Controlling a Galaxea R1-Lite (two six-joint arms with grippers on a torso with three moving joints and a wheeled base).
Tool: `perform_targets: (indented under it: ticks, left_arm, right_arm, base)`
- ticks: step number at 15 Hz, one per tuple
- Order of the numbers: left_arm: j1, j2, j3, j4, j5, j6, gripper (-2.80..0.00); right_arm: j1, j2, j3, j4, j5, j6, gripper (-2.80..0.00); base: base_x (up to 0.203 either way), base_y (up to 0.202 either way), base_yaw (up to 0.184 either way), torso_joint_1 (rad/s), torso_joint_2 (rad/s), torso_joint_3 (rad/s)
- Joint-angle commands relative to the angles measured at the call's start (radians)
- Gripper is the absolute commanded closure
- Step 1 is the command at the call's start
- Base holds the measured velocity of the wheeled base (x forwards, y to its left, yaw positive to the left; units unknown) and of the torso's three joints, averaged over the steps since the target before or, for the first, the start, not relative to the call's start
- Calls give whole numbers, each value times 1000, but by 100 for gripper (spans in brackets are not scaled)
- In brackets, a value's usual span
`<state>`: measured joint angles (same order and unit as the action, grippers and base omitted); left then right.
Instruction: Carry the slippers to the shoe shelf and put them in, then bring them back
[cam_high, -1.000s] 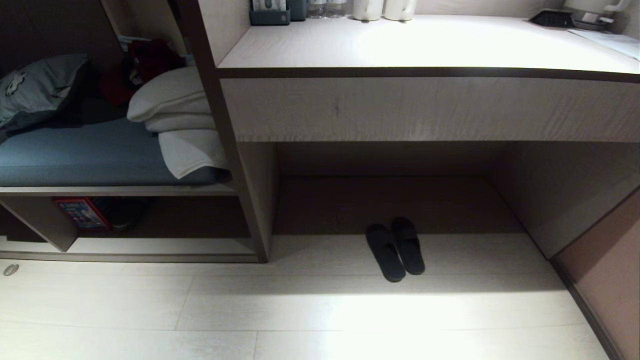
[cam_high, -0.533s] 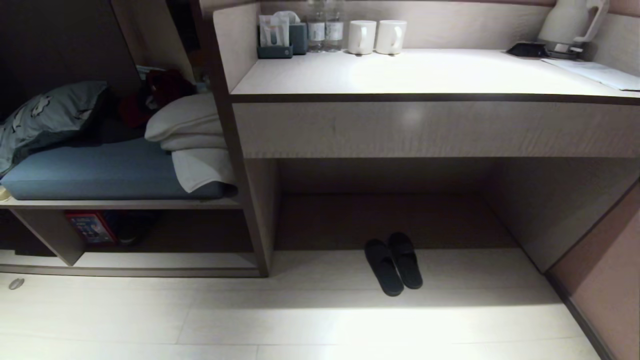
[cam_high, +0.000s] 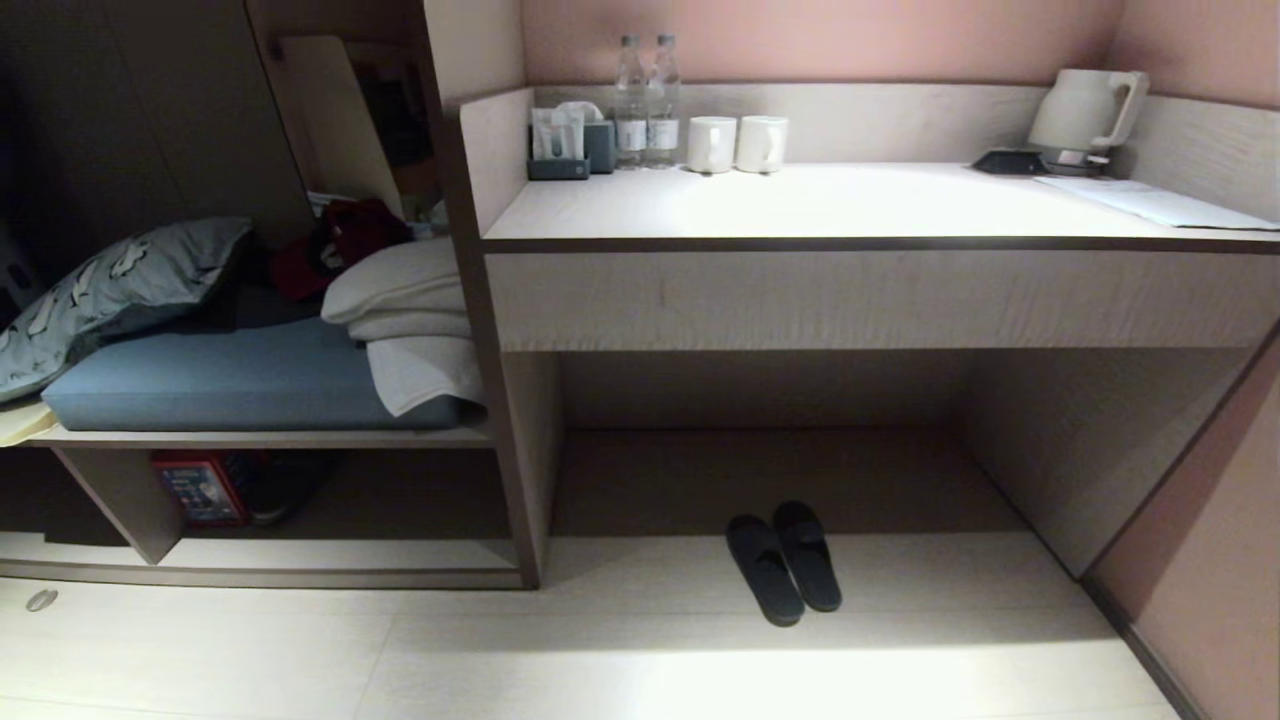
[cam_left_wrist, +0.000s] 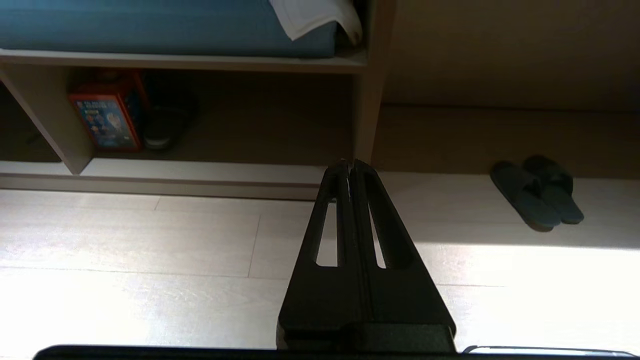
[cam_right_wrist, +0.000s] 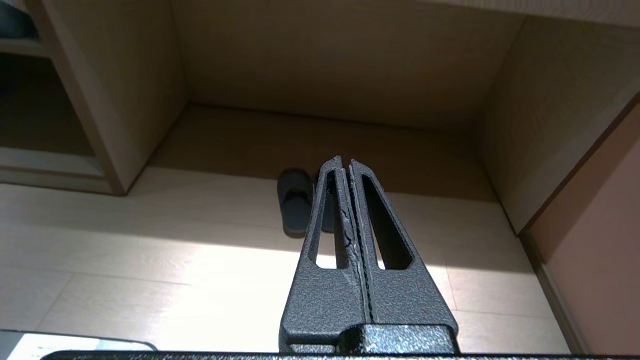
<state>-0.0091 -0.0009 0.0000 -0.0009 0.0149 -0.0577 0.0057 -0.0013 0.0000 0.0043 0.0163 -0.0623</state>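
Scanning left to right from the head view. Far left: a bench with a blue cushion (cam_high: 230, 385), a patterned pillow (cam_high: 120, 290) and folded white bedding (cam_high: 405, 320) stacked at its right end.

Under the bench sits the shoe shelf (cam_high: 300, 555), a low open cubby of pale board with a dark back and a slanted support panel at its left. Inside it, a red box (cam_high: 200, 490) and a bulkier dark shoe (cam_high: 285, 485) beside it; the right part of the cubby floor is bare, likely the best drop spot.

Centre: the slippers (cam_high: 783, 562), 2 of them, lie side by side and touching on the pale floor (cam_high: 600, 660) at the mouth of the desk recess (cam_high: 760, 470), toes pointing in. Paired like this, 1 pinch across both looks feasible.

On the desk (cam_high: 850, 205): 2 bottles (cam_high: 645, 100), 2 mugs (cam_high: 737, 143), a kettle (cam_high: 1085, 110) far right.

My left gripper (cam_left_wrist: 350, 167) has its fingers pressed together, holding nothing, above the floor near the shelf's right post. My right gripper (cam_right_wrist: 346, 164) is likewise closed and empty, aimed at the slippers, well apart from them.

Judgement: no step begun; approach and pickup come first.
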Motion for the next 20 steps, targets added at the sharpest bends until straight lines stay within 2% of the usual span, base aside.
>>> perform_targets:
  ticks: [1,9,20]
  left_arm:
    - [0,1,0,-1,0,-1,0]
    - [0,1,0,-1,0,1,0]
    - [0,1,0,-1,0,1,0]
  right_arm:
    - [0,1,0,0,1,-1,0]
    - [0,1,0,0,1,-1,0]
    - [0,1,0,0,1,-1,0]
  base:
    - [0,0,0,2,-1,199]
    - [0,0,0,2,4,196]
    - [0,0,0,0,2,18]
